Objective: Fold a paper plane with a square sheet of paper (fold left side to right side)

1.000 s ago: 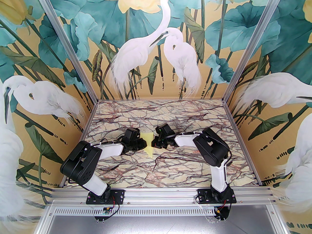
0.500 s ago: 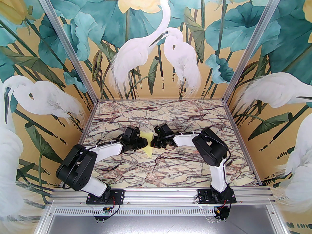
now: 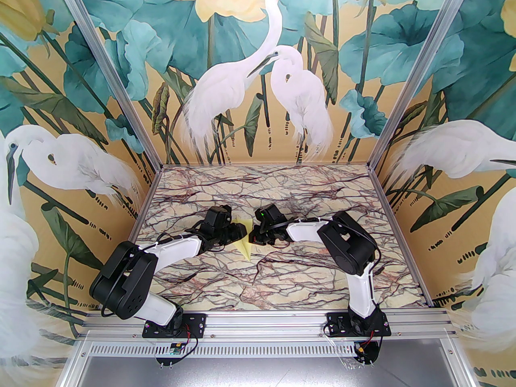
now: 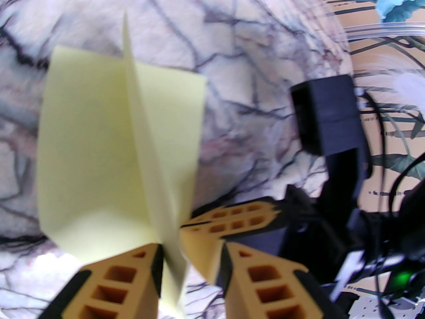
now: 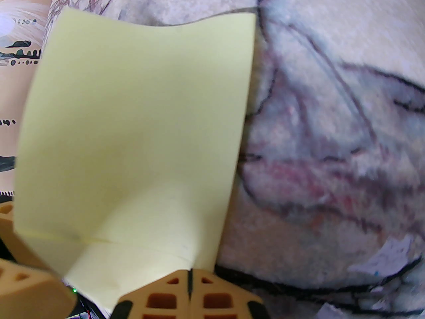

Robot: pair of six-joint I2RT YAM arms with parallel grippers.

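Note:
The square sheet of paper, pale yellow, is folded into a paper plane (image 3: 245,249) with a raised centre ridge (image 4: 139,138), its point toward the near edge. It lies between the two grippers at mid-table. My right gripper (image 3: 252,236) is shut on its edge; in the right wrist view the orange fingertips meet at the paper's lower rim (image 5: 189,272). My left gripper (image 3: 241,230) is open; in the left wrist view the ridge passes between its spread fingers (image 4: 123,277), close to the left one. The right gripper's fingers (image 4: 232,219) show just beyond.
The marble-patterned table (image 3: 282,280) is bounded by painted walls on three sides. A small white scrap (image 5: 391,254) lies on the table to the right of the plane. One finger of the left gripper (image 5: 23,277) sits at the paper's lower left.
The left gripper's jaws have parted a little and its wrist has turned and risen. The paper went from lying flat and wide to lying spread with a ridge raised along its middle. The right arm stayed put.

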